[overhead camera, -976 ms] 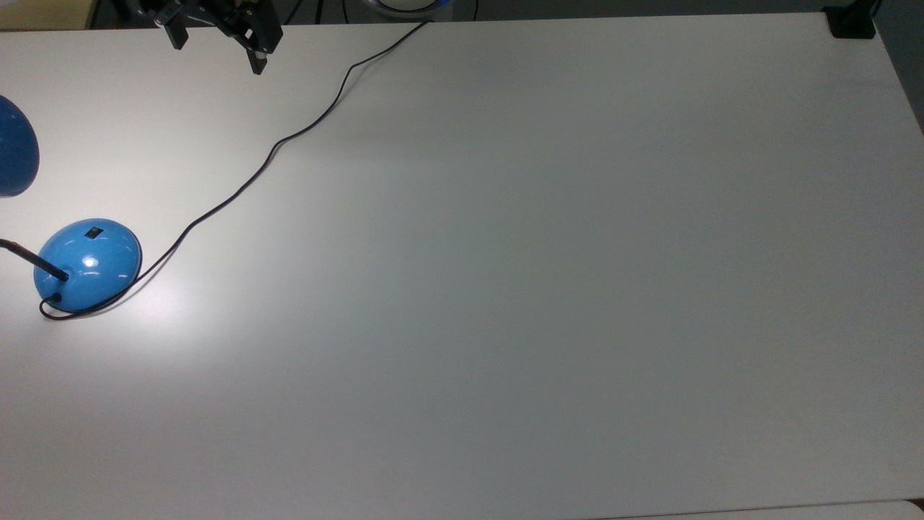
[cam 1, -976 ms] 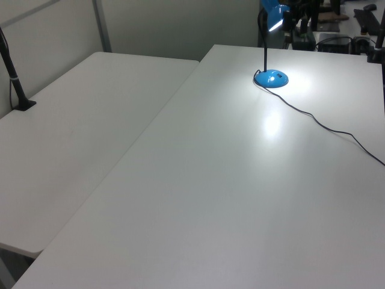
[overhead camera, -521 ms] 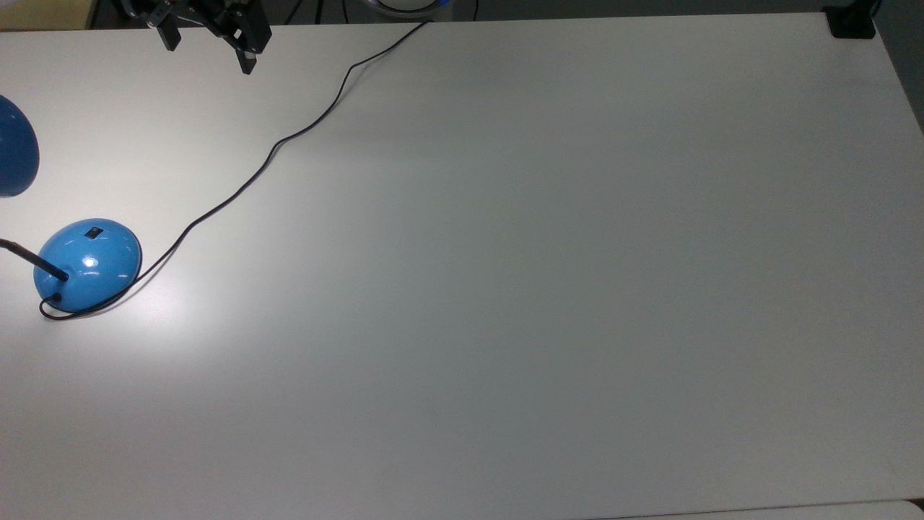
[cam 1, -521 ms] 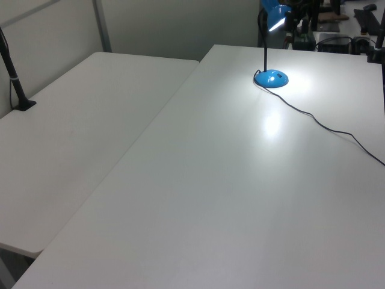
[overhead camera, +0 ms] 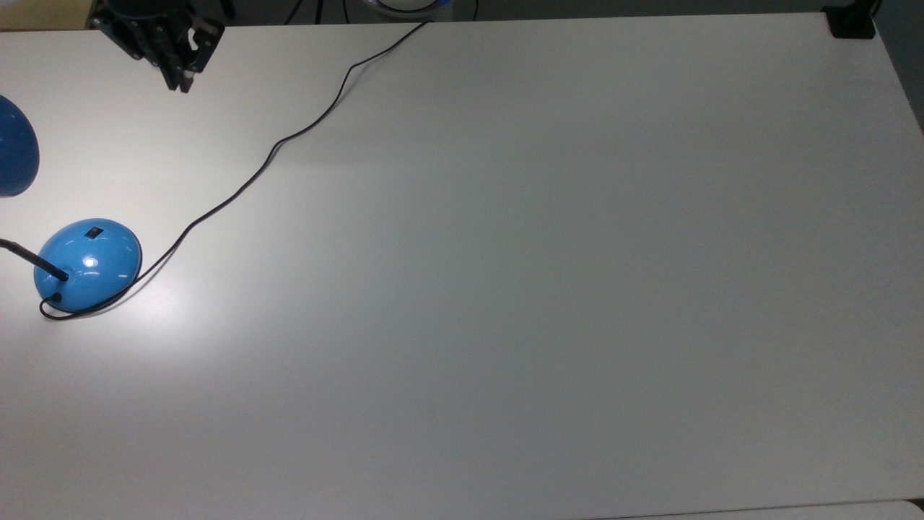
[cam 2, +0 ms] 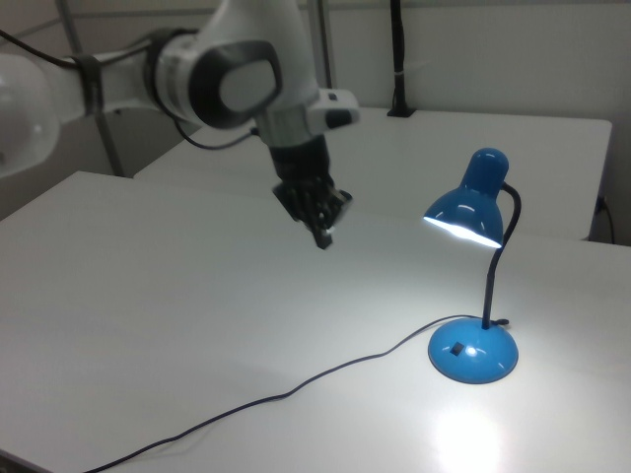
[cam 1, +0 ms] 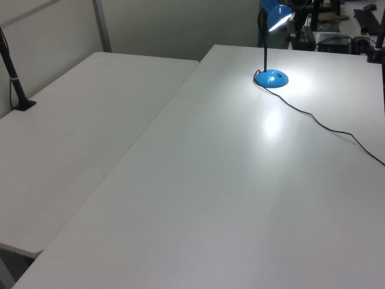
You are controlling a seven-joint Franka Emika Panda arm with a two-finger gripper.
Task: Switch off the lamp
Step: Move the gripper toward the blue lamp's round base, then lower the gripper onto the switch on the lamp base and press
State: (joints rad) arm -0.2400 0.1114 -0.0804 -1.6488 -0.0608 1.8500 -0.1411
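Light spills from the lamp [cam 2: 473, 296], so we see it lit: a bright patch lies on the desk [cam 2: 197, 325] just in front of its base [cam 2: 472, 352] in the right view, and the same glare shows on the desk [overhead camera: 505, 289] beside the base [overhead camera: 88, 264] in the top view. The lamp [overhead camera: 72, 253] stands near the top view's left edge; in the left view the lamp [cam 1: 271, 48] sits at the far end of the desk [cam 1: 210, 198]. Its long axis is upright: the thin black neck [cam 2: 493, 266] rises from the rear of the dome base, bends over at the top, and carries the shade [cam 2: 471, 202]. In the right view the shade's open mouth points down and toward the right view's left, out over the desk. The small black switch [cam 2: 457, 348] sits on the front slope of the base, on the side toward the cord's run; in the top view we find the switch [overhead camera: 93, 232] on the upper part of the dome. The cord [overhead camera: 274, 148] leaves the base, loops round it, and runs diagonally to the desk's far edge at the top view's top.

The pincer [cam 2: 322, 230] hangs above the desk, well apart from the lamp, to the right view's left of the shade. Its fingers [cam 2: 325, 236] point down, drawn close together and gripping nothing. In the top view the pincer [overhead camera: 179, 78] is near the upper left corner.
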